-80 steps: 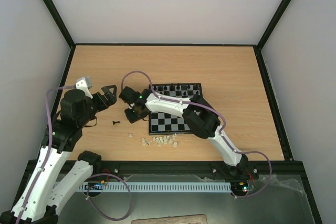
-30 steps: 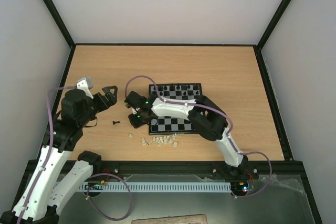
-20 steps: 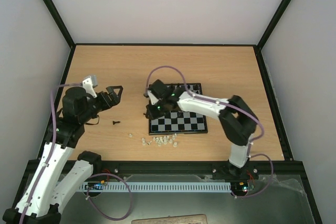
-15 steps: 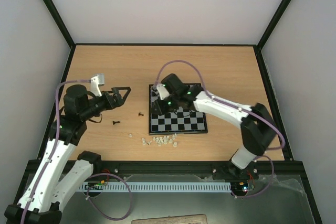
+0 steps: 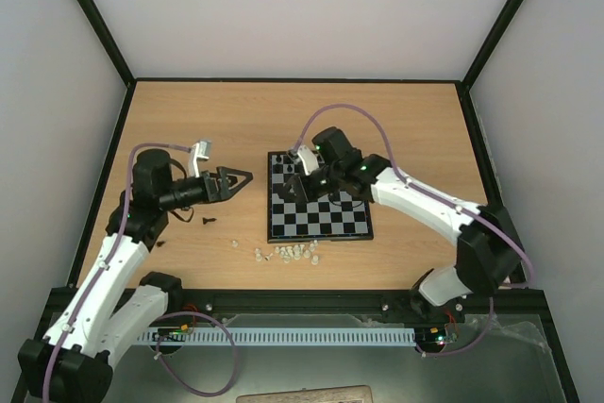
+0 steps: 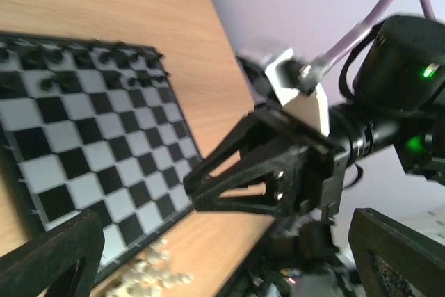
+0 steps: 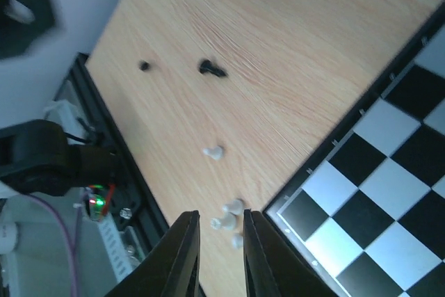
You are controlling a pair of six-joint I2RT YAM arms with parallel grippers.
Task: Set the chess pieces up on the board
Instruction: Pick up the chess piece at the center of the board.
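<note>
Right hand (image 7: pixel 219 215) is all but clenched: only a sliver of gap shows between its two fingers, and I can see no piece caught there. From above, it hangs over the far-left part of the board (image 5: pixel 326 221), with its arm reaching in across the board's far-right side. The left hand (image 5: pixel 236 181) is released, its jaws spread wide with nothing between them. It hovers over the bench (image 5: pixel 396 120) just left of the board's far-left corner, pointing toward the board without touching it. My left wrist camera looks straight across at the other hand. The board lies flat near the middle of the bench, a little toward my side. The chess pieces (image 6: pixel 115 55) stand crowded along its far edge in the last ranks, though the right arm hides some of them in the overhead view. Two stray black pieces are off the board, on the bare wood well to its left, and one looks to be lying on its side. A cluster of whitish chessmen (image 5: pixel 288 253) sits on the bench just beside the board's near-left corner. A single whitish man (image 5: pixel 234 243) lies a little further left, apart from the cluster.
</note>
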